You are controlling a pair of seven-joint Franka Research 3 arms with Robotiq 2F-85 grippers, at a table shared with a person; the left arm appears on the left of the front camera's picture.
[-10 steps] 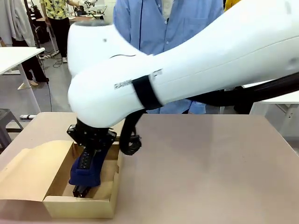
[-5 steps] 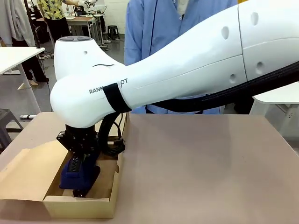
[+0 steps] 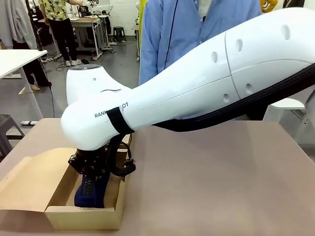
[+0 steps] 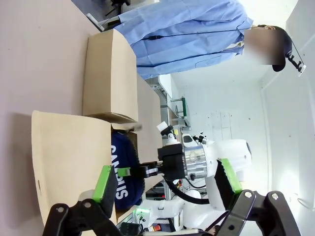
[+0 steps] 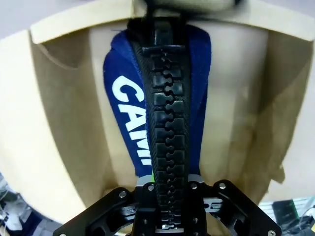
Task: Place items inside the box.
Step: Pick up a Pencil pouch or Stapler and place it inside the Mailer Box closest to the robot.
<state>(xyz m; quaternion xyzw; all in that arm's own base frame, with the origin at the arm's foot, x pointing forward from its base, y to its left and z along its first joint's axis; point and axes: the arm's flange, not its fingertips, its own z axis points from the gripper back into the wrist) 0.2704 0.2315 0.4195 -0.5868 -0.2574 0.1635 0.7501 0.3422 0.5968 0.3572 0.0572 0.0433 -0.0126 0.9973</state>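
While the right arm (image 3: 197, 93) stretches across the table (image 3: 221, 172) from three o'clock, its gripper (image 3: 90, 191) hangs down inside the cardboard box (image 3: 83, 216), which sits at about eight o'clock on the tabletop. The pincer is clamped narrow on the black zip of a navy pencil case (image 5: 125, 103) with white "CAMPUS" lettering. The case is down between the box's side walls, towards the six o'clock end. I cannot tell whether it rests on the bottom. One flap (image 3: 29, 182) of the box lies folded out towards nine o'clock. A person in a blue shirt (image 3: 187, 24) stands at twelve o'clock, beyond the far edge of the table. The left gripper (image 4: 165, 179) is off to the side of the box, looking across at it, its green pads (image 4: 105, 182) standing wide apart.
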